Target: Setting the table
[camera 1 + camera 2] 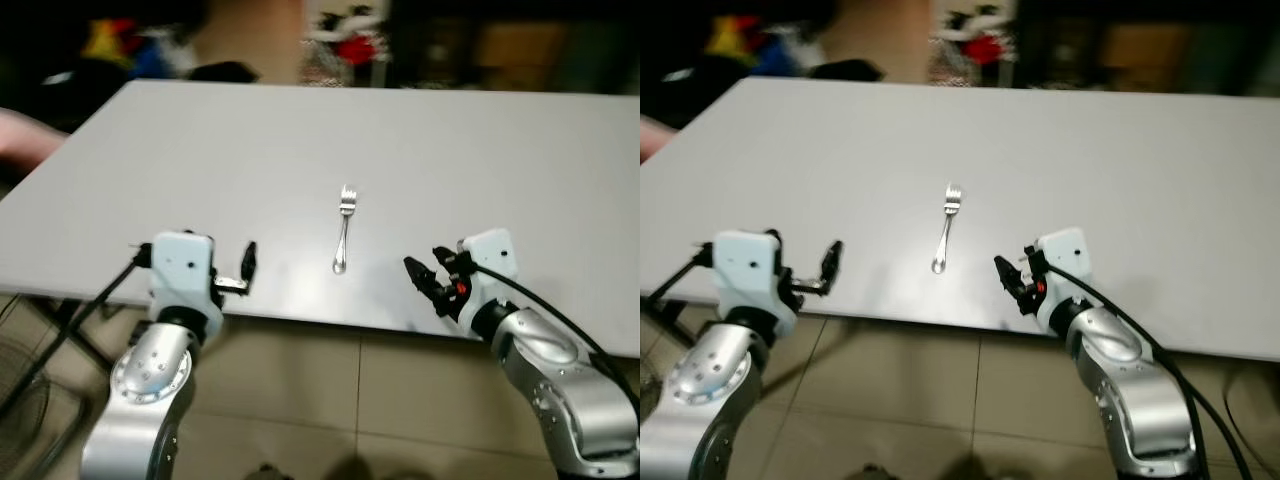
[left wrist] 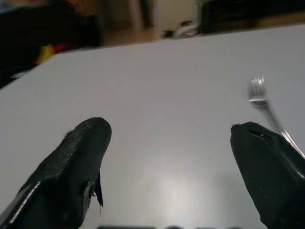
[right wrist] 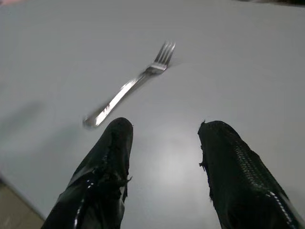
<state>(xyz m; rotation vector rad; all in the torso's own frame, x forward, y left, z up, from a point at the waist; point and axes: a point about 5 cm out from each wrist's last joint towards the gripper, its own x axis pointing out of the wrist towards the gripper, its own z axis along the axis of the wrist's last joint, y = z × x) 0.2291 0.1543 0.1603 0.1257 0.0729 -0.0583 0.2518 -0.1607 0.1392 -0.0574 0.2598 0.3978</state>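
A silver metal fork [image 1: 345, 229] lies near the front edge of the plain grey tabletop [image 1: 500, 170], tines pointing away from the robot. The left gripper [image 1: 247, 270] and right gripper [image 1: 422, 282] hover at that edge on either side of the fork, apart from it. Both sets of jaws are open and empty.

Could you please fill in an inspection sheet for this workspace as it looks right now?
Surface: grey table, matte and plain, its near edge just ahead of the robot.
Job's things: one silver fork lying flat near the table's front middle, tines pointing away from the robot.
Clutter: nothing seen on the table.
Grippers: left gripper over the near edge, to the left of the fork, jaws open and holding nothing; right gripper at the near edge, to the right of the fork, jaws open and holding nothing.
Cables: black cable along the right arm; another by the left arm.
Surroundings: tiled floor below; blurred dark background with colourful items beyond the table.
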